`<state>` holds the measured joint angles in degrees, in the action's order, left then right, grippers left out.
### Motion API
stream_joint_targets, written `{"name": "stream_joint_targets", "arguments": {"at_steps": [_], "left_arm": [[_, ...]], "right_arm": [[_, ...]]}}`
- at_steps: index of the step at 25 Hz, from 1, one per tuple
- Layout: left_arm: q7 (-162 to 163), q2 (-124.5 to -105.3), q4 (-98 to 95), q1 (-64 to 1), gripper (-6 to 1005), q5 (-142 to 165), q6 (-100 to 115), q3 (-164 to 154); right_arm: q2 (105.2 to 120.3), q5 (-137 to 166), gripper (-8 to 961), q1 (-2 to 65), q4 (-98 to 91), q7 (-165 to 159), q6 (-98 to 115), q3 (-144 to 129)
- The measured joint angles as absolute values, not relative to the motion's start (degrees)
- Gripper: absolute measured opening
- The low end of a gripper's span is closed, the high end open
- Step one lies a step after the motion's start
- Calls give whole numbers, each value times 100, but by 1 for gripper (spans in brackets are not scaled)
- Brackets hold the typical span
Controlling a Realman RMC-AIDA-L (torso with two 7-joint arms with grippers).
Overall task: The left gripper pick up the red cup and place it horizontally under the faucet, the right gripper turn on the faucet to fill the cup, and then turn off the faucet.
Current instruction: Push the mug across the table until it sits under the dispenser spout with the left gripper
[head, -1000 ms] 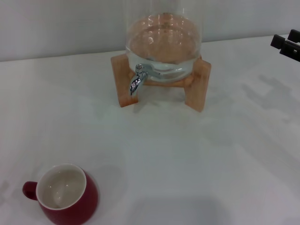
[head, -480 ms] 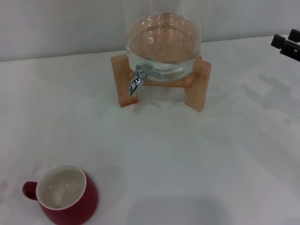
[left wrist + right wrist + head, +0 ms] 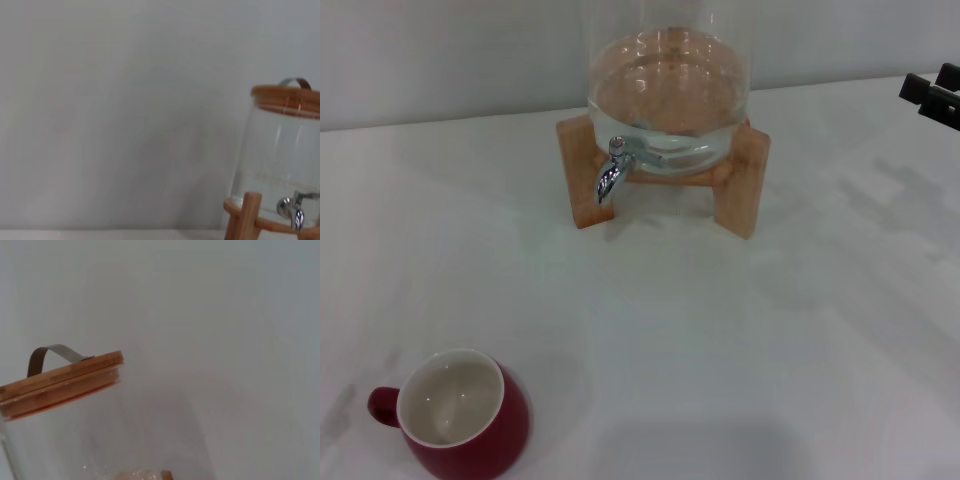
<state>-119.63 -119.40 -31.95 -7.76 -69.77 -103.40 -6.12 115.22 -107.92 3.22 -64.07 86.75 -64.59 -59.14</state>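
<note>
At the near left of the table stands the red cup, upright, mouth up, handle to the left, untouched. Far behind it the glass jar rests on a wooden stand, which raises the faucet so a cup fits beneath. Only the right gripper shows, at the far right edge, well apart from both; its fingers are apart. The left gripper is out of view.

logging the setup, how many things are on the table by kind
cup: 1, the red cup
glass jar: 1, with the faucet fixed to it
wooden stand: 1
total: 3
</note>
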Motion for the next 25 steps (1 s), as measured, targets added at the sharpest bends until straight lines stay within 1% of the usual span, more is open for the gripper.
{"name": "stream_joint_targets", "arguments": {"at_steps": [13,25], "left_arm": [[-13526,-11953,-2322,-727,782,-6651,-9841,-602],[-13985,-11950,-1813,-675,776,-6574,-9462,-615]], "right_arm": [[11518,-10792,730,372,-6375,8674,-6449,-5845],[11496,-10792,729,481,-6183,8674,-6443,-5726]]}}
